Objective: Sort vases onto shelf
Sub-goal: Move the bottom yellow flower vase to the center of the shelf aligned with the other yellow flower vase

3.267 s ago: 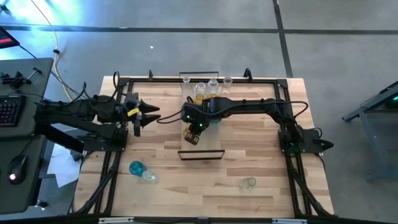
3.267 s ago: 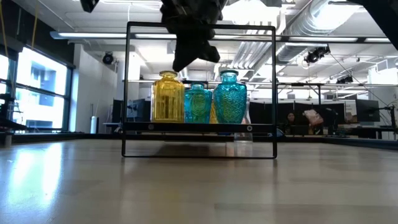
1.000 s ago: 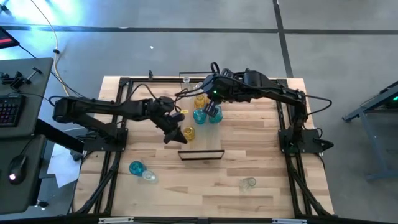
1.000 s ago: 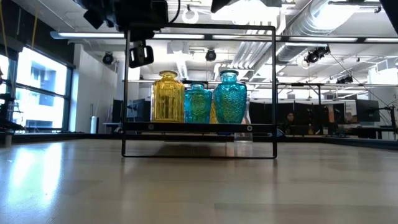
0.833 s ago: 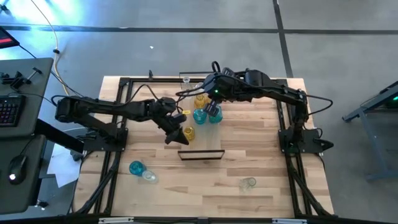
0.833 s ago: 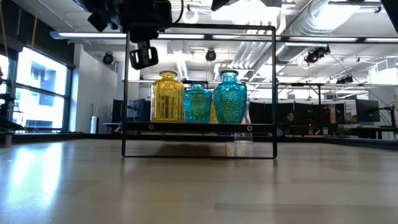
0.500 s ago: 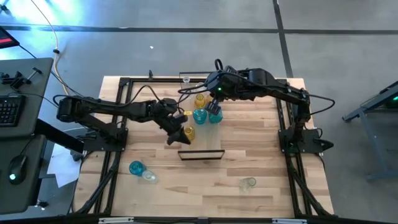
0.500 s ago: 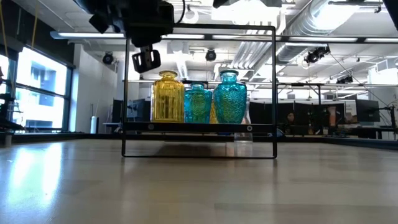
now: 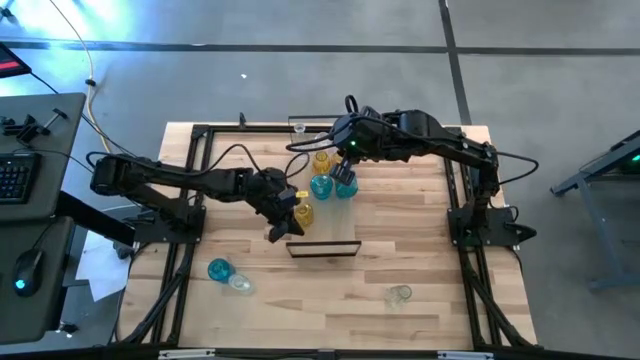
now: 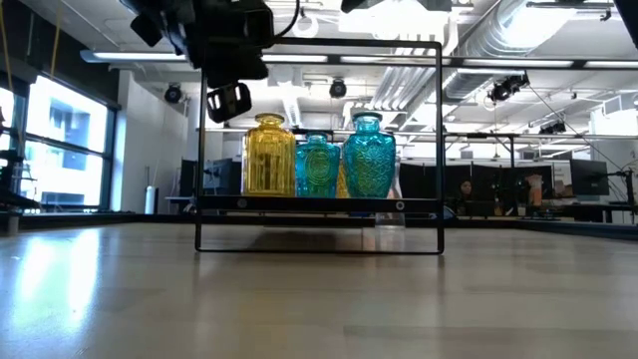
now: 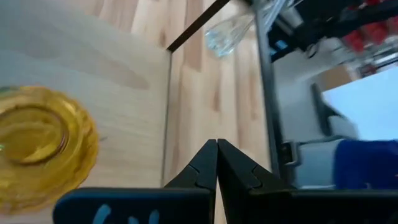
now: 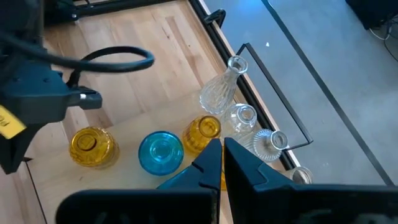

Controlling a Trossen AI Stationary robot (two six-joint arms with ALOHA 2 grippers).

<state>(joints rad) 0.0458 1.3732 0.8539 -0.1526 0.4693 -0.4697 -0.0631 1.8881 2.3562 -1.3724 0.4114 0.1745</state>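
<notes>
The shelf (image 9: 323, 244) runs from the table's far edge toward its middle. On it stand an amber-yellow vase (image 10: 267, 155) and two teal vases (image 10: 317, 166) (image 10: 368, 155). Two more yellow vases (image 9: 320, 160) and several clear vases (image 12: 242, 117) stand farther back. My left gripper (image 9: 278, 232) is shut and hovers beside the near yellow vase (image 11: 37, 146), by the shelf's left edge. My right gripper (image 9: 343, 178) is shut and hangs above the teal vases (image 12: 160, 151). Neither gripper holds anything.
A teal vase (image 9: 219, 270) and a clear vase (image 9: 240, 284) lie on the table near its front left. Another clear vase (image 9: 400, 294) lies at the front right. A black frame (image 9: 190, 200) borders the tabletop.
My left gripper has crept toward the table's right and near edge, alongside the near yellow vase, and has closed. The vases have kept their places.
</notes>
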